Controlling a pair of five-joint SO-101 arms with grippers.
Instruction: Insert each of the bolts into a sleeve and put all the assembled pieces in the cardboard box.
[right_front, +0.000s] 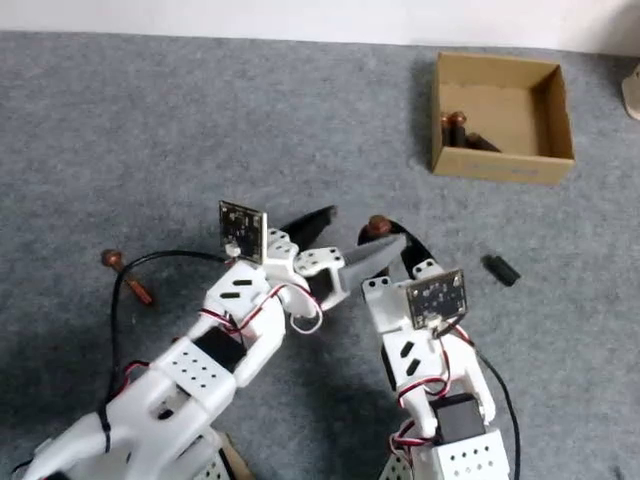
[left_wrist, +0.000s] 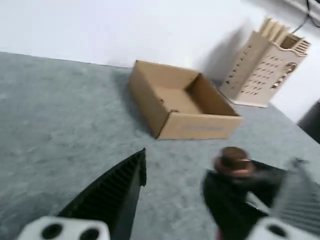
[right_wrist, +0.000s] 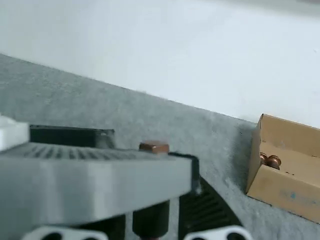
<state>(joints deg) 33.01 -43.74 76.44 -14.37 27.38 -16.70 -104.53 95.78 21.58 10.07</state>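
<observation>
High view: a bolt (right_front: 377, 226) is held upright, copper head up, above the grey table (right_front: 150, 130), clamped in the right gripper (right_front: 388, 240). The left gripper (right_front: 355, 235) is spread wide around it. Its black finger (right_front: 312, 219) is set off to one side, and its grey finger (right_front: 375, 256) is laid across close to the right gripper's jaws. Whether that grey finger touches the bolt cannot be told. A black sleeve (right_front: 500, 270) is seen lying on the table near the right arm. A second bolt (right_front: 127, 275) is seen lying well apart, on the far side of the left arm. The cardboard box (right_front: 500, 166) is placed at the far right of the table, with assembled pieces (right_front: 458, 130) gathered in its left corner. A slatted wooden holder (left_wrist: 265, 65) is seen just beyond the box.
</observation>
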